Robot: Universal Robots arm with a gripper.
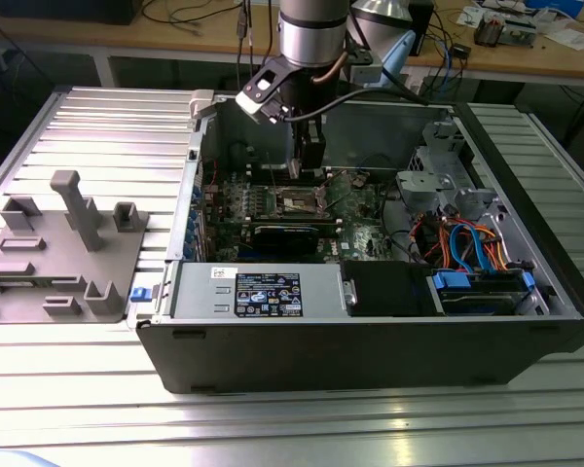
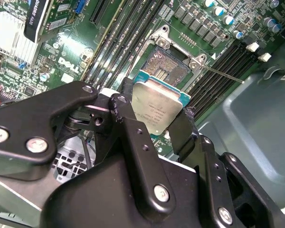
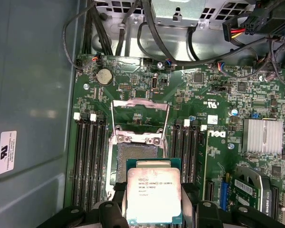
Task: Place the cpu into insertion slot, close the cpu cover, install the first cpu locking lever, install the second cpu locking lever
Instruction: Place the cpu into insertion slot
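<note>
We found the black two-fingered gripper (image 1: pixel 309 173) positioned inside the open black desktop computer case (image 1: pixel 370 355), which lay on the ribbed aluminium table (image 1: pixel 107 117). Its black fingers (image 2: pixel 183 129) were clamped on opposite edges of the cpu (image 3: pixel 154 194), a small flat square chip with a silvery-grey metal top face. The chip was held face up, partly over the insertion slot (image 3: pixel 135 159), a square socket with a dark centre and a thin silvery rim, set into the green circuit board (image 3: pixel 218 142). It was not seated. The cpu cover (image 3: pixel 140 103), a thin silvery metal frame with an open window, stood raised off the socket. In the second wrist view, a thin silvery lever rod (image 2: pixel 223 75) stuck out free beside the socket. A grey power supply box (image 1: pixel 258 292) sat at the case's near side. A grey moulded fixture (image 1: pixel 68 243) lay on the table at the exterior view's left, beside the case.
</note>
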